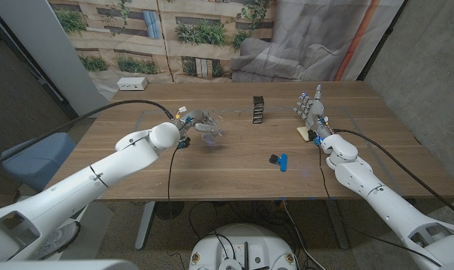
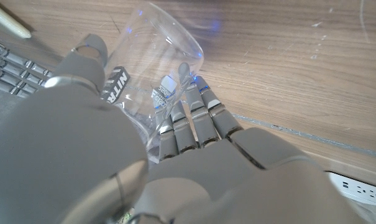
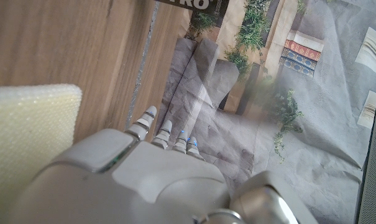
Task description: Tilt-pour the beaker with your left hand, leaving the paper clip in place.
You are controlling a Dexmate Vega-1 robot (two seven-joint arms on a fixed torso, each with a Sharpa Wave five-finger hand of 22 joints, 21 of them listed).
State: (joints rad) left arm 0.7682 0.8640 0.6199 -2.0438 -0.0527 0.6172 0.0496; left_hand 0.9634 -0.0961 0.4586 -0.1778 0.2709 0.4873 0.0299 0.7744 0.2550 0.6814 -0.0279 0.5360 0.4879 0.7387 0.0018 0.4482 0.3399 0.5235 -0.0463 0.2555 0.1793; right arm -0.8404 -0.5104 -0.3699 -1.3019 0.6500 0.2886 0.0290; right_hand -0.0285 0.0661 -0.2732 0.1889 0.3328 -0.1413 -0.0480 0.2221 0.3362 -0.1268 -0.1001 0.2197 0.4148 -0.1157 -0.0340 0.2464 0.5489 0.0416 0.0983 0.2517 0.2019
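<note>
My left hand (image 1: pixel 186 121) grips a clear glass beaker (image 1: pixel 210 129) and holds it upright above the table, mouth up. In the left wrist view the fingers (image 2: pixel 194 118) wrap the beaker's (image 2: pixel 156 56) wall, thumb on the other side. A blue and black paper clip (image 1: pixel 279 160) lies on the wood right of centre, apart from both hands. My right hand (image 1: pixel 312 111) stands upright at the right, fingers spread, holding nothing.
A black box (image 1: pixel 258 109) stands behind the middle of the table. A pale yellow sponge (image 1: pixel 305 133) lies by my right hand, also the sponge (image 3: pixel 32 130) in the right wrist view. A white power strip (image 1: pixel 132 84) sits at the far left corner.
</note>
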